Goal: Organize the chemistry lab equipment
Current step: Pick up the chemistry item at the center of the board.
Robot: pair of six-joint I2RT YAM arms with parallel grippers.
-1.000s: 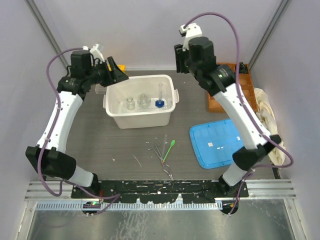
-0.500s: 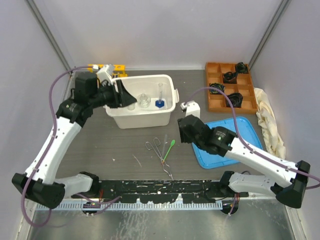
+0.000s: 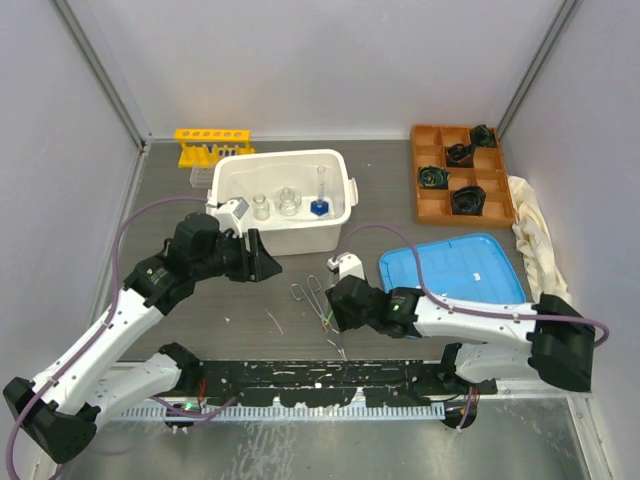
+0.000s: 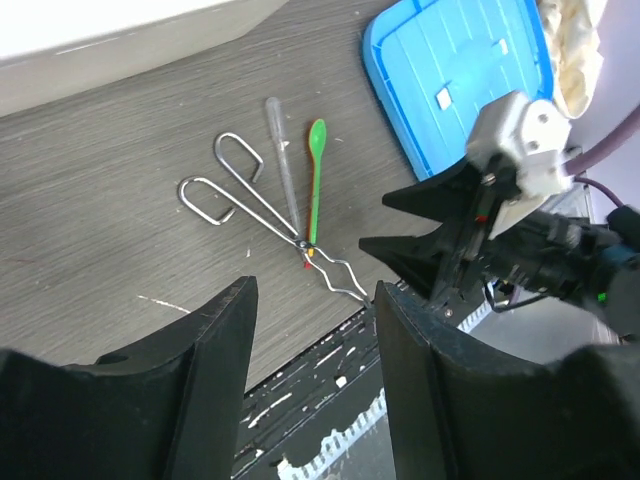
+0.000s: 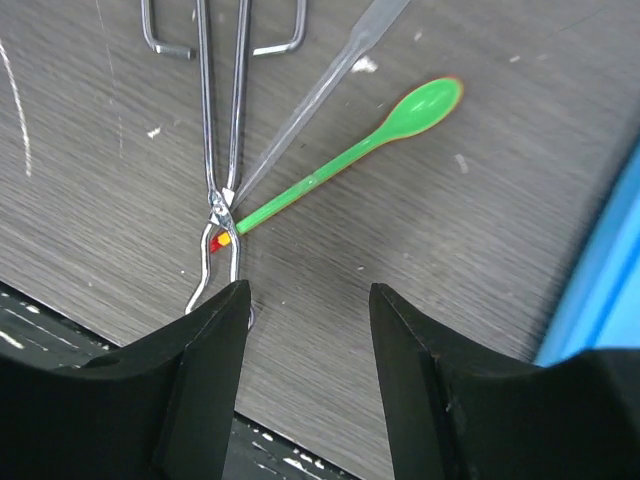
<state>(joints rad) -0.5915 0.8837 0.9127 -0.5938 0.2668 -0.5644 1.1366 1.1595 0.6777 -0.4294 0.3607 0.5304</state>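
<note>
Currently, one green spatula (image 5: 330, 175), probably light, slick, thin plastic, lies flat on the table (image 5: 480, 250), handle tip at the joint of the metal tongs (image 5: 220, 210) (pinch mid-handle, clear of the wire), beneath the right gripper (image 5: 310, 300), jaws apart and empty; left gripper (image 4: 315, 300) likewise.

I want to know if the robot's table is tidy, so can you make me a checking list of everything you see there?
Surface: dark wood-grain table.
Job's things: metal tongs, green spatula and clear dropper lie loose; flasks and blue-based cylinder in white tub; yellow rack at the back.
Clutter: blue lid, orange tray, cream cloth.
Pincers: left pincer open, empty; right pincer open above tongs.
Cables: purple cables loop off both arms.
Surroundings: grey walls; metal frame; black cable bundles in the orange tray.
</note>
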